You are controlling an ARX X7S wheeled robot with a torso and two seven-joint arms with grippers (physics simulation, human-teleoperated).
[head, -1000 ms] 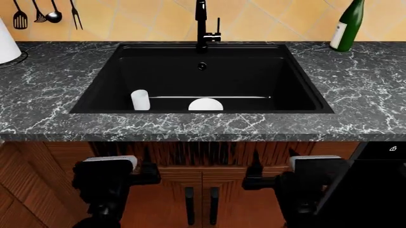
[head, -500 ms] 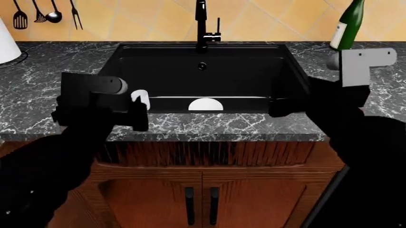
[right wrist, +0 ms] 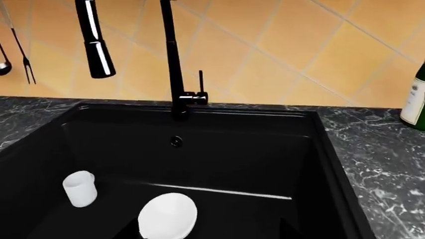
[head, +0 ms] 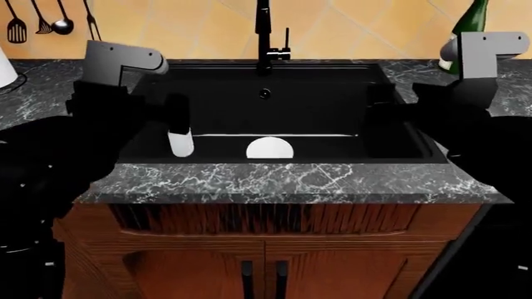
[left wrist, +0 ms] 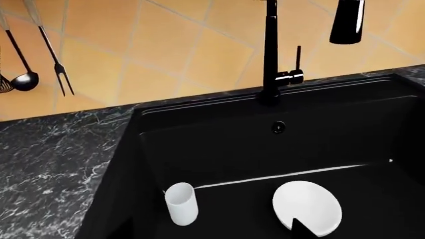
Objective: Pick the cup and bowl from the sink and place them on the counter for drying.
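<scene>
The white cup (head: 181,144) stands upright on the floor of the black sink (head: 332,99), at its front left. The white bowl (head: 270,149) lies beside it near the front middle. Both show in the left wrist view, cup (left wrist: 180,203) and bowl (left wrist: 307,207), and in the right wrist view, cup (right wrist: 80,188) and bowl (right wrist: 168,215). My left gripper (head: 176,115) hangs over the sink's left side, well above the cup and short of it, open and empty. My right gripper (head: 378,109) hangs over the sink's right side, open and empty. The marble counter (head: 291,182) surrounds the sink.
A tall black faucet (head: 264,37) stands behind the sink. A green bottle (head: 467,25) stands at the back right of the counter. Utensils (head: 52,22) hang on the tiled wall at the back left. A white object (head: 5,71) sits at the far left.
Both arms have risen from under the counter's front edge and moved forward over the sink. The head view has shifted slightly closer.
</scene>
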